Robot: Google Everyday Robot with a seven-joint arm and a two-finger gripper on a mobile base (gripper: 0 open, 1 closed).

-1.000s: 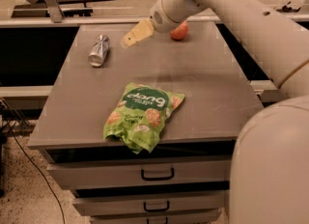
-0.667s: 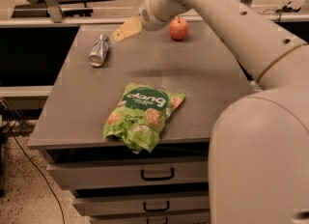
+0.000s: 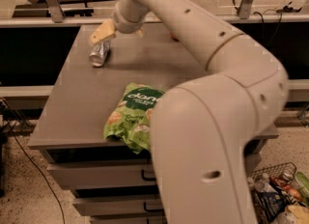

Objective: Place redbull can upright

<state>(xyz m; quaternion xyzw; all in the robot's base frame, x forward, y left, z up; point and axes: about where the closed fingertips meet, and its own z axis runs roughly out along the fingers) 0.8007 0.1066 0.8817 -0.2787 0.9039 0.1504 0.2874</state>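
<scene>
The redbull can (image 3: 99, 54) lies on its side on the grey table (image 3: 72, 107), near the far left part of the top. My gripper (image 3: 103, 33) reaches across the table on the long white arm (image 3: 193, 30) and hangs just above and behind the can's far end, with a tan finger (image 3: 100, 33) pointing down at it. It holds nothing that I can see.
A green snack bag (image 3: 133, 117) lies flat near the table's front edge, partly behind my arm. A red-orange fruit (image 3: 173, 37) at the far side is almost hidden by the arm. Drawers sit under the table. A wire basket of items (image 3: 280, 194) stands on the floor at lower right.
My gripper has swung left across the far side of the table, from beside the fruit to just over the lying can. The can and the bag have not moved.
</scene>
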